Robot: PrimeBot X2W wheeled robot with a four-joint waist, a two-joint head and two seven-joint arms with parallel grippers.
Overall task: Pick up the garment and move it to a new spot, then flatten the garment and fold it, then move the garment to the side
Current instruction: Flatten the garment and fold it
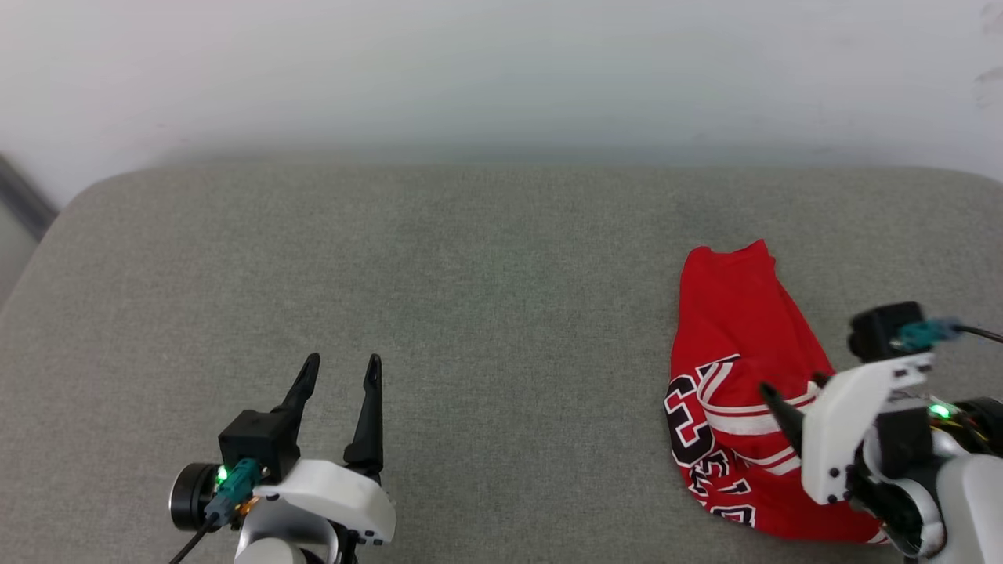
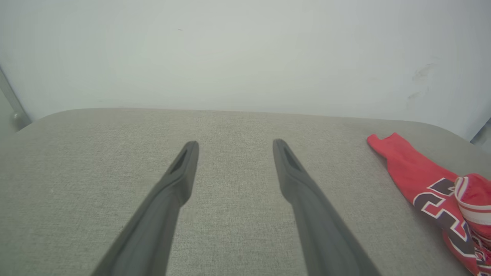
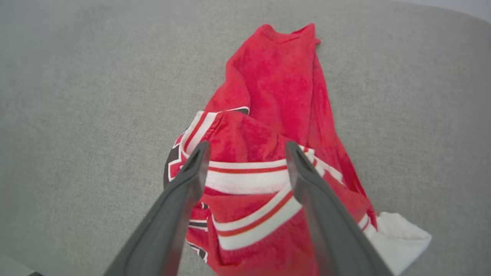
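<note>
Garment point(image 1: 733, 337): crumpled heap at lower right of the head view, lying on the grey padded surface point(image 1: 470, 298); striped trim and lettering face up.
Left gripper point(image 1: 342, 359): lower left; fingers spread wide, nothing between them; well apart from the garment.
Right gripper point(image 3: 247, 147): fingers spread, straddling the striped trim; nothing gripped; contact with the cloth unclear.

Left end effector point(image 2: 236, 145), spread wide, above grey fabric tabletop point(image 2: 76, 161); crumpled red jersey point(image 2: 422, 180) lies well apart at right.
</note>
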